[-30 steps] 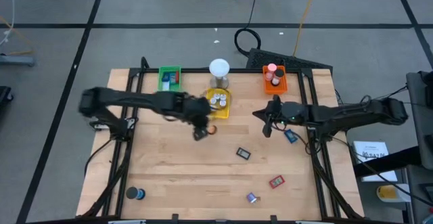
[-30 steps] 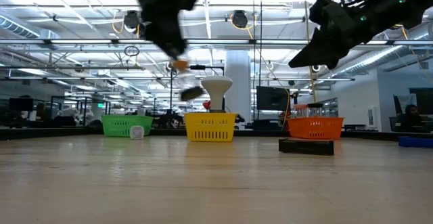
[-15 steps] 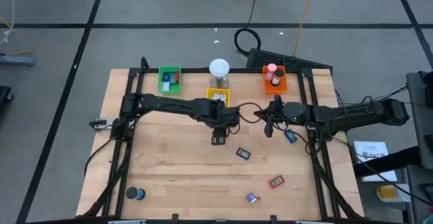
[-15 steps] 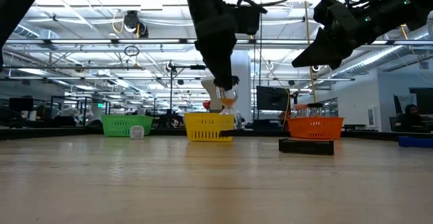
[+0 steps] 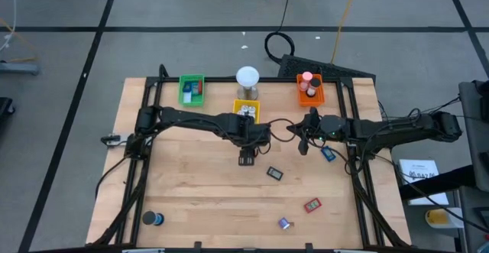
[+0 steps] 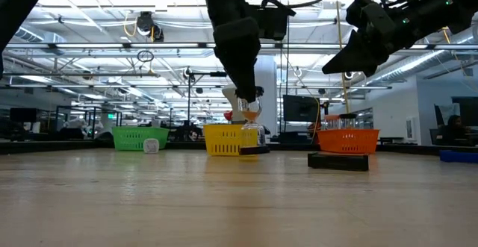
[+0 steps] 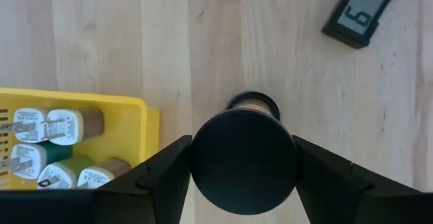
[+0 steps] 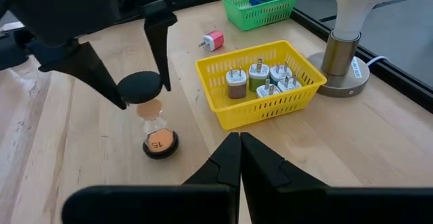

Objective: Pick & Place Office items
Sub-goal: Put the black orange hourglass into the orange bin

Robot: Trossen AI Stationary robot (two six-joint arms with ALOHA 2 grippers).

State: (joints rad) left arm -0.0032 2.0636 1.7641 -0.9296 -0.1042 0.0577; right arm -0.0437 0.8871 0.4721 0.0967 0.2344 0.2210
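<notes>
Now the left gripper [image 8: 139, 75] stands its hourglass [image 8: 154, 116] upright on the tabletop [image 5: 191, 192], just beside the yellow tray [image 8: 260, 109], fingers still straddling its black cap but apparently easing apart. Right gripper [image 5: 303, 144] waits nearby, pinched together. Next call: lift clear without toppling it

Left hand [image 5: 246, 158] mid-table, fingers spread, arm stretched inward, right hand [image 5: 303, 147] closed, raised above the table

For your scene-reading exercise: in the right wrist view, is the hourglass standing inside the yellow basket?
No. The hourglass stands upright on the wooden table, beside the yellow basket.
</notes>
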